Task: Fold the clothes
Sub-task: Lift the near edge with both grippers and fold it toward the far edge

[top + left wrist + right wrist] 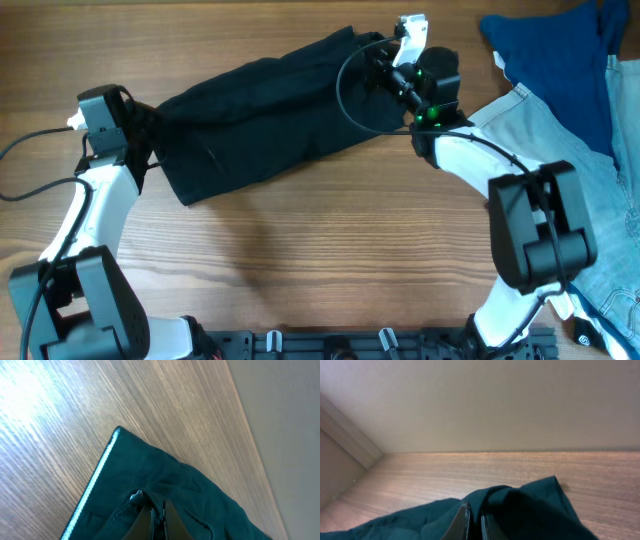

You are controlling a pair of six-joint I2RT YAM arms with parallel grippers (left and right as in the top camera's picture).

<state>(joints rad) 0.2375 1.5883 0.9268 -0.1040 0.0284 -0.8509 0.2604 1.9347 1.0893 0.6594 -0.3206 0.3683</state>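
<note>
**1. Shorts, position.** Black shorts point(260, 115) lie as a long band on the table point(300, 250), running from lower L to upper R in the overhead view. The L end sits lower and is wider. The R end is narrower and reaches the far side of the table. Fabric shows creases along its length.

**2. L gripper.** L gripper point(150, 138) meets the shorts at the L end, approaching from the L side. In the wrist view the fingers point(145, 522) stand nearly together, with only a thin slit between them. Shorts fabric point(165, 485) bunches up right at the tips. State: clamped on the shorts. One straight hem edge runs diagonally to the L of the fingers and catches light.

**3. R gripper.** R gripper point(373, 62) meets the shorts at the upper R end, approaching from the R side. In the wrist view the fingers point(464, 521) are close together, with shorts fabric point(530, 505) folded around and beyond the tips. State: prob. clamped on the shorts. The pinch point is at the frame edge and dark, so the contact isn't clearly visible.

**4. Relation.** The shorts span between both grippers, one at each end.

**5. Other items.** Denim point(560, 130) and blue cloth point(550, 50) lie at the R table edge, apart from the shorts. A cable point(342, 95) loops over the R end of the shorts.
</note>
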